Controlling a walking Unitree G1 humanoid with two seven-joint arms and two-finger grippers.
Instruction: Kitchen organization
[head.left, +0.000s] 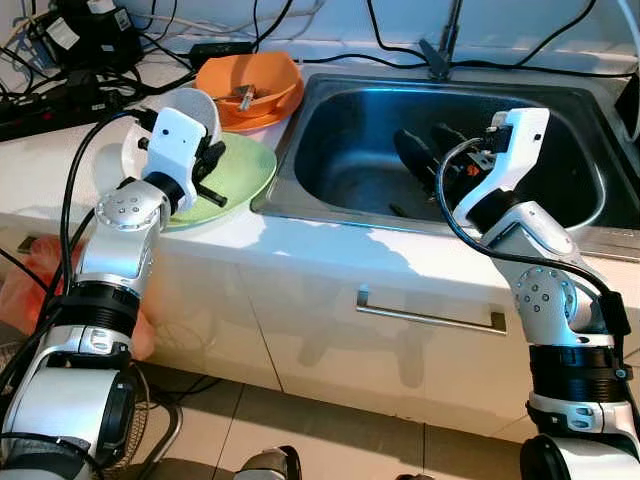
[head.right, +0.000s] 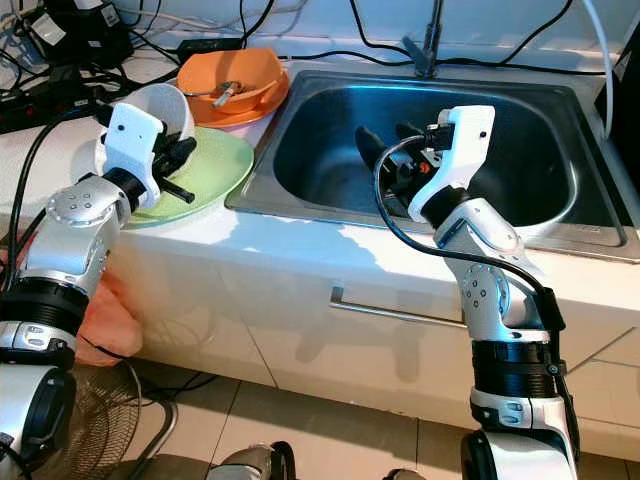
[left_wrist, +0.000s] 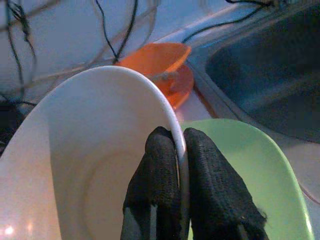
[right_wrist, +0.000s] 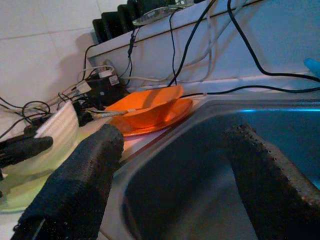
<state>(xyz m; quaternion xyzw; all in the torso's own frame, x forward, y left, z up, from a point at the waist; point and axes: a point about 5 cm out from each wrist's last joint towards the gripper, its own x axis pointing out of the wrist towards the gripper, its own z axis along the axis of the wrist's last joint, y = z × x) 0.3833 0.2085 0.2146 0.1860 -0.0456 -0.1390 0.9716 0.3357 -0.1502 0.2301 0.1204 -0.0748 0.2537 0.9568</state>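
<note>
The left pincer (left_wrist: 179, 150) is closed on the rim of a white bowl (left_wrist: 95, 150), one black finger inside the wall and one outside. The bowl is tipped on edge above a green plate (head.left: 245, 165) that lies on the white table (head.left: 300, 240), at about 9 o'clock from the steel sink (head.left: 350, 110). At 12 o'clock from the plate, just beside the sink's far left corner, an orange bowl (head.left: 255, 80) sits on an orange plate (head.right: 225, 112), with a utensil resting in it. The right pincer (right_wrist: 175, 165) hangs above the sink basin with its two fingers spread wide and nothing between them. Black cables (head.left: 60, 70) are tangled on the table at 10 o'clock from the white bowl.
</note>
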